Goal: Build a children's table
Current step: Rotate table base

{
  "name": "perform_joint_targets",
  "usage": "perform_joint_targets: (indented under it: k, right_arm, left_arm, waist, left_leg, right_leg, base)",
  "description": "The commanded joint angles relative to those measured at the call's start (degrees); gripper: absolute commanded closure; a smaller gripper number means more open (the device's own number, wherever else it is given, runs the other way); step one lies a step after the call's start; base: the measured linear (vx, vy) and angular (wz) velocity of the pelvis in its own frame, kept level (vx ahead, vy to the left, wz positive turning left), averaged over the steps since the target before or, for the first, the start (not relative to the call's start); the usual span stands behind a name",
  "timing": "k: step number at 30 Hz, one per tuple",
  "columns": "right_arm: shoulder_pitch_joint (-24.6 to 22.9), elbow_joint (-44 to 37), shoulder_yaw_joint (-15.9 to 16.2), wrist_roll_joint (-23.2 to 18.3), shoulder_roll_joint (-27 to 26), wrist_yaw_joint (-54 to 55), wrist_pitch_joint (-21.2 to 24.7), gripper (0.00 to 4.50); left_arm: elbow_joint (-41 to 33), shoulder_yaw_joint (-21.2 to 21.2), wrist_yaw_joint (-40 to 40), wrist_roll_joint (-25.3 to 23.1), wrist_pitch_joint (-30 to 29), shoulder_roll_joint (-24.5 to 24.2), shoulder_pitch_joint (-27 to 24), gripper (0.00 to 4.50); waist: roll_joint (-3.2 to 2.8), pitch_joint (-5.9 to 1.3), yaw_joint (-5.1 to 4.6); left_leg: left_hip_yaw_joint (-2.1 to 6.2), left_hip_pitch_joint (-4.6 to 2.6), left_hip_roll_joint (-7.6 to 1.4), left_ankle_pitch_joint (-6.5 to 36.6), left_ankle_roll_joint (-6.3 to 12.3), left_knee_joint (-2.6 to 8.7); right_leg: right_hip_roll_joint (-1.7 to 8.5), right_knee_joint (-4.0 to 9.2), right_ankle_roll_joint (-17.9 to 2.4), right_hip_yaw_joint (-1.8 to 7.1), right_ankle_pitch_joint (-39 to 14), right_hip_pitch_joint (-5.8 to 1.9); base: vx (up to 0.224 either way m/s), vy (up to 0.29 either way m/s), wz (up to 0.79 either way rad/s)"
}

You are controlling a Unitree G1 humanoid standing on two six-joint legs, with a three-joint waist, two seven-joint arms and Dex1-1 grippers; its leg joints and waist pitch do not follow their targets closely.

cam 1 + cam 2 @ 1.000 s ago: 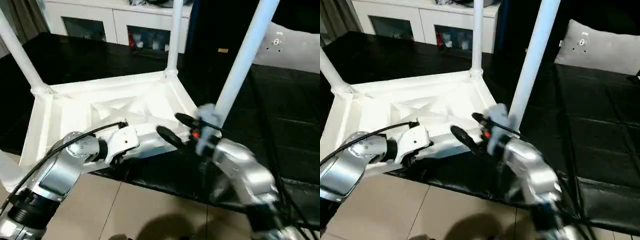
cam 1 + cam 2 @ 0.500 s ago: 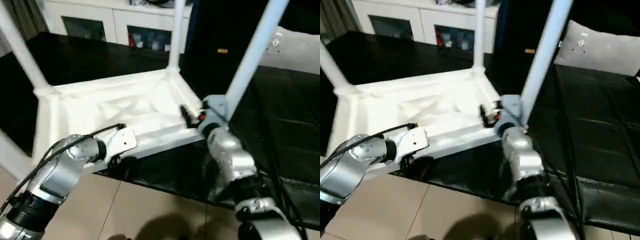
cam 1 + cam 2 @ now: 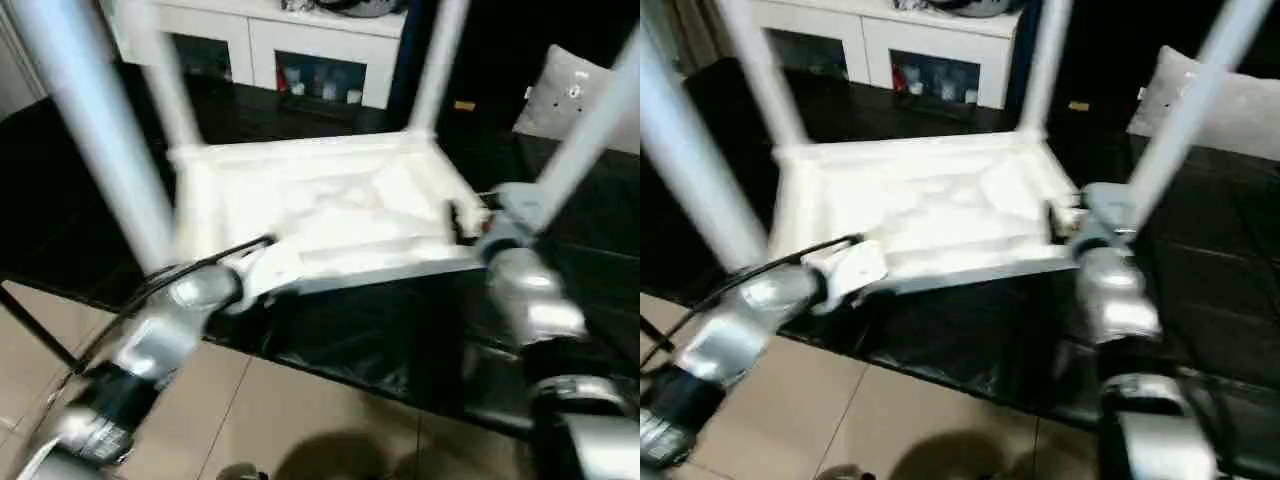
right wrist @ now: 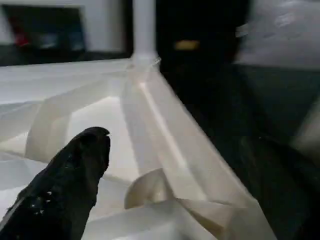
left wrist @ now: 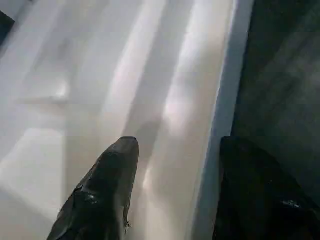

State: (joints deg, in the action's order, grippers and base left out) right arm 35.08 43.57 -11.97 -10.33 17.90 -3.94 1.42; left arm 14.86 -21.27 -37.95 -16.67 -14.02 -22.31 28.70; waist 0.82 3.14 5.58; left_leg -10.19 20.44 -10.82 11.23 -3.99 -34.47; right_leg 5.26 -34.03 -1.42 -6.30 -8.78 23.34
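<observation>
**Upside-down kids' table, both grippers straddling the rim**

So the children's table (image 3: pixel 330 195) is lying top-down on a black surface (image 3: pixel 90 190), ribbed underside facing up, with its white legs (image 3: pixel 95 140) standing up out of the corner sockets. One leg sits at each far corner, one rises at the near right corner, and a big blurry one is right up close on the near left side.

The left gripper (image 5: pixel 175 165) is at the table's near edge, toward the near left corner. In the left wrist view its jaws are spread apart with the table's rim between them: one finger (image 5: pixel 107 185) is over the white inside, the other is on the dark outer side. I can't tell whether either pad is actually touching the plastic.

The right gripper (image 3: pixel 462 218) is at the near right corner, just beside that corner's leg. The right wrist view shows one black finger (image 4: pixel 70 185) inside the table's frame next to the round socket, and the other as a dark blur outside the wall, so it's spread wide too, not clenched on anything.

Behind the table there's a white cabinet (image 3: pixel 300 45) with glass doors, and a grey cushion (image 3: pixel 575 95) off past the table's far right corner.
</observation>
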Motion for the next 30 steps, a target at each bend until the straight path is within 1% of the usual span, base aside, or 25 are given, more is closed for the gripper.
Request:
perform_joint_targets:
  k: [1, 3, 5, 6, 10, 11, 12, 13, 14, 15, 16, 17, 18, 19, 20, 21, 22, 23, 24, 25, 26, 27, 28, 29, 30]
  right_arm:
    - [-0.40, -0.24, -2.48, 0.51, 2.02, 1.34, -0.63, 0.00]
    - [-1.07, -0.26, -2.92, 0.34, 3.08, 1.48, -1.41, 0.00]
    - [-1.69, -0.63, -3.03, 0.42, 3.45, 1.65, -1.59, 0.00]
    - [-2.63, -0.86, -3.08, 0.68, 4.03, 1.66, -2.10, 0.00]
    - [-5.70, -3.60, -3.14, 0.79, 4.08, 1.40, -2.05, 0.00]
    - [-6.23, -4.27, -3.19, 0.79, 3.96, 1.41, -1.94, 0.00]
    - [-6.91, -5.24, -3.22, 0.82, 3.75, 1.48, -1.76, 0.00]
    - [-7.71, -6.43, -3.14, 0.78, 3.49, 1.45, -1.60, 0.00]
    - [-8.51, -7.77, -2.96, 0.68, 3.22, 1.20, -1.33, 0.00]
    - [-8.82, -8.29, -2.88, 0.63, 3.11, 1.09, -1.23, 0.00]
    - [-10.97, -12.24, -1.78, -0.75, 2.05, -1.52, -1.18, 0.00]
    - [-11.57, -13.39, -1.41, -1.25, 1.70, -2.46, -1.24, 0.00]
    - [-12.93, -15.96, -0.54, -2.37, 0.94, -4.61, -1.16, 0.00]
    - [-14.19, -18.32, 0.58, -3.64, 0.23, -7.04, -0.25, 0.00]
    - [-14.86, -19.62, 1.14, -4.44, -0.14, -8.30, 0.50, 0.00]
    - [-16.06, -21.88, 2.21, -5.61, -0.93, -10.27, 1.16, 0.00]
    - [-16.08, -21.92, 2.23, -5.63, -0.95, -10.30, 1.17, 0.00]
    - [-17.02, -23.55, 3.25, -5.97, -1.43, -11.35, 1.43, 0.00]
    - [-18.14, -25.21, 4.64, -6.29, -1.91, -12.82, 1.59, 0.00]
    - [-19.04, -26.53, 5.64, -6.40, -2.21, -13.74, 1.77, 0.00]
    - [-19.87, -27.62, 6.50, -6.49, -2.49, -14.45, 2.13, 0.00]
    - [-20.44, -28.45, 6.88, -6.51, -2.71, -14.86, 2.61, 0.00]
    - [-21.14, -29.38, 7.46, -6.68, -3.04, -15.60, 3.19, 0.00]
    - [-22.49, -31.21, 8.78, -6.84, -3.65, -17.16, 4.33, 0.00]
    - [-22.84, -31.65, 9.26, -6.80, -3.82, -17.52, 4.70, 0.00]
  left_arm:
    - [4.13, -1.10, 3.49, -1.29, 3.22, 1.63, 2.21, 1.56]
    - [9.30, -1.85, 7.32, -2.34, 6.85, 3.79, 4.36, 1.56]
    - [11.52, -2.13, 9.94, -3.21, 8.85, 4.52, 5.35, 1.56]
    - [14.66, -2.68, 13.65, -4.56, 13.11, 5.43, 6.77, 1.56]
    - [14.80, 0.81, 14.64, -0.40, 16.50, 8.96, 5.34, 1.56]
    - [14.49, 2.13, 15.35, 0.88, 16.95, 9.70, 4.60, 1.56]
    - [13.65, 3.41, 15.81, 2.15, 17.18, 10.18, 3.54, 1.56]
    - [13.05, 4.76, 16.31, 3.73, 18.08, 10.64, 2.33, 1.56]
    - [11.52, 6.33, 16.05, 5.86, 18.63, 11.14, 0.62, 1.56]
    - [10.94, 6.94, 15.92, 6.71, 18.86, 11.34, -0.03, 1.56]
    - [6.92, 9.27, 15.27, 11.35, 20.71, 11.71, -4.66, 1.56]
    - [5.87, 9.62, 15.01, 12.40, 21.38, 11.63, -5.94, 1.56]
    - [3.58, 10.17, 14.52, 14.18, 22.86, 11.27, -8.76, 1.56]
    - [1.72, 10.08, 14.61, 14.19, 24.36, 10.24, -11.40, 1.36]
    - [0.95, 10.14, 14.21, 14.44, 25.35, 9.89, -12.68, 1.27]
    - [-0.45, 10.97, 14.53, 14.96, 27.14, 9.66, -15.20, 1.27]
    - [-0.47, 10.99, 14.54, 14.97, 27.18, 9.66, -15.25, 1.27]
    - [-1.24, 12.45, 15.60, 15.73, 28.98, 10.08, -17.26, 1.22]
    - [-1.86, 14.24, 17.09, 16.52, 31.14, 10.53, -19.70, 1.22]
    - [-2.34, 15.71, 18.22, 17.08, 32.63, 11.01, -21.53, 1.03]
    - [-2.59, 17.00, 19.35, 17.57, 34.00, 11.48, -23.12, 0.90]
    - [-2.90, 17.74, 19.86, 18.08, 34.70, 11.78, -24.12, 0.83]
    - [-2.95, 18.95, 21.30, 18.37, 35.62, 12.34, -25.26, 0.84]
    - [-2.49, 20.90, 24.99, 18.08, 37.99, 12.91, -27.17, 0.72]
    - [-2.20, 21.40, 26.03, 17.90, 39.01, 13.04, -27.64, 0.55]
  waist:
    - [0.92, -4.20, -0.47]
    - [0.95, -4.31, -0.55]
    - [0.86, -4.32, -0.55]
    - [1.02, -4.37, -0.60]
    - [0.71, -4.47, -0.46]
    - [0.90, -4.55, -0.47]
    - [0.49, -4.47, -0.44]
    - [0.80, -4.53, -0.60]
    - [0.67, -4.52, -0.50]
    - [0.79, -4.48, -0.51]
    - [0.54, -4.45, -0.47]
    - [0.26, -4.45, -0.45]
    - [0.49, -4.37, -0.77]
    - [0.24, -4.28, -0.96]
    - [0.19, -4.14, -1.16]
    - [0.04, -4.13, -1.22]
    - [0.05, -4.06, -1.32]
    - [0.12, -3.71, -1.47]
    - [0.17, -3.72, -1.56]
    - [0.22, -3.56, -1.54]
    - [0.29, -3.43, -1.69]
    - [0.13, -3.24, -1.85]
    - [0.21, -3.34, -1.96]
    - [0.11, -3.56, -1.88]
    - [0.17, -3.31, -2.02]
  left_leg:
    - [0.15, 0.04, -1.47, 7.92, 1.84, 3.88]
    - [0.26, 0.29, -1.50, 7.89, 2.28, 3.81]
    - [0.22, 0.15, -1.35, 8.26, 2.67, 3.68]
    - [0.24, 0.33, -1.38, 8.08, 2.98, 3.67]
    - [0.29, 0.32, -1.59, 7.45, 3.53, 3.57]
    - [0.27, 0.37, -1.67, 7.05, 3.75, 3.55]
    - [0.35, 0.47, -1.72, 7.29, 3.99, 3.55]
    - [0.31, 0.67, -1.71, 7.31, 4.20, 3.46]
    - [0.32, 0.63, -1.71, 7.22, 4.29, 3.45]
    - [0.28, 0.76, -1.75, 7.18, 4.49, 3.44]
    - [0.28, 0.71, -1.70, 7.30, 4.60, 3.46]
    - [0.35, 0.79, -1.76, 7.56, 4.74, 3.43]
    - [0.38, 0.94, -1.82, 8.87, 5.04, 3.59]
    - [0.50, 0.93, -2.15, 9.72, 5.23, 3.79]
    - [0.48, 0.91, -2.10, 10.41, 5.27, 3.89]
    - [0.48, 0.44, -2.16, 11.85, 4.91, 3.91]
    - [0.54, 0.59, -2.30, 12.16, 4.73, 4.04]
    - [0.50, 0.44, -2.35, 13.62, 4.22, 4.31]
    - [0.55, 0.32, -2.37, 14.72, 3.67, 4.25]
    - [0.56, 0.39, -2.35, 15.42, 3.47, 4.27]
    - [0.62, 0.56, -2.25, 16.27, 3.24, 4.42]
    - [0.66, 0.29, -2.22, 17.69, 2.89, 4.46]
    - [0.74, 0.05, -2.20, 18.11, 2.58, 4.46]
    - [0.80, 0.02, -2.23, 17.59, 2.51, 4.42]
    - [0.87, 0.40, -2.35, 17.60, 2.66, 4.69]
  right_leg:
    - [3.07, 3.53, -7.61, 3.22, -14.42, -3.17]
    - [3.28, 3.65, -6.97, 3.12, -15.99, -3.37]
    - [3.08, 4.00, -6.39, 3.02, -16.78, -3.19]
    - [3.14, 4.06, -6.25, 2.94, -16.99, -3.26]
    - [3.21, 3.82, -7.22, 2.92, -15.09, -3.27]
    - [3.20, 3.68, -7.86, 2.91, -14.04, -3.31]
    - [3.21, 3.73, -8.28, 2.78, -14.41, -3.25]
    - [3.25, 3.80, -8.18, 2.78, -14.68, -3.37]
    - [3.31, 3.75, -8.33, 2.80, -14.63, -3.35]
    - [3.35, 3.79, -8.21, 2.82, -14.88, -3.36]
    - [3.28, 3.88, -8.17, 2.80, -15.20, -3.26]
    - [3.42, 3.80, -8.32, 2.79, -15.10, -3.34]
    - [3.23, 4.14, -7.18, 2.66, -17.24, -3.20]
    - [3.32, 4.32, -6.85, 2.76, -17.91, -3.04]
    - [3.00, 4.49, -6.47, 2.63, -18.87, -2.86]
    - [2.96, 4.72, -6.14, 2.66, -20.35, -2.60]
    - [3.04, 4.72, -6.08, 2.74, -20.40, -2.70]
    - [2.82, 5.15, -5.49, 2.69, -22.46, -2.34]
    - [2.98, 5.29, -5.11, 2.70, -23.73, -2.37]
    - [3.03, 5.36, -4.75, 2.68, -24.63, -2.35]
    - [3.05, 5.64, -3.62, 2.58, -27.02, -2.39]
    - [3.02, 6.19, -2.42, 2.52, -29.91, -2.01]
    - [2.99, 6.25, -2.07, 2.49, -30.74, -1.90]
    - [2.91, 6.13, -2.06, 2.66, -29.04, -2.00]
    - [2.78, 6.08, -1.94, 2.67, -27.71, -2.10]
  base:
    - [0.000, 0.000, 0.00]
    - [0.000, 0.000, 0.00]
    - [0.000, 0.000, 0.00]
    - [0.000, 0.000, 0.00]
    - [0.000, 0.000, 0.00]
    - [0.000, 0.000, 0.00]
    - [0.000, 0.000, 0.00]
    - [0.000, 0.000, 0.00]
    - [0.000, 0.000, 0.00]
    - [0.000, 0.000, 0.00]
    - [0.000, 0.000, 0.00]
    - [0.000, 0.000, 0.00]
    - [0.000, 0.000, 0.00]
    - [0.000, 0.000, 0.00]
    - [0.000, 0.000, 0.00]
    - [0.000, 0.000, 0.00]
    - [0.000, 0.000, 0.00]
    - [0.000, 0.000, 0.00]
    - [0.000, 0.000, 0.00]
    - [0.000, 0.000, 0.00]
    - [0.000, 0.000, 0.00]
    - [0.000, 0.000, 0.00]
    - [0.000, 0.000, 0.00]
    - [0.000, 0.000, 0.00]
    - [0.000, 0.000, 0.00]
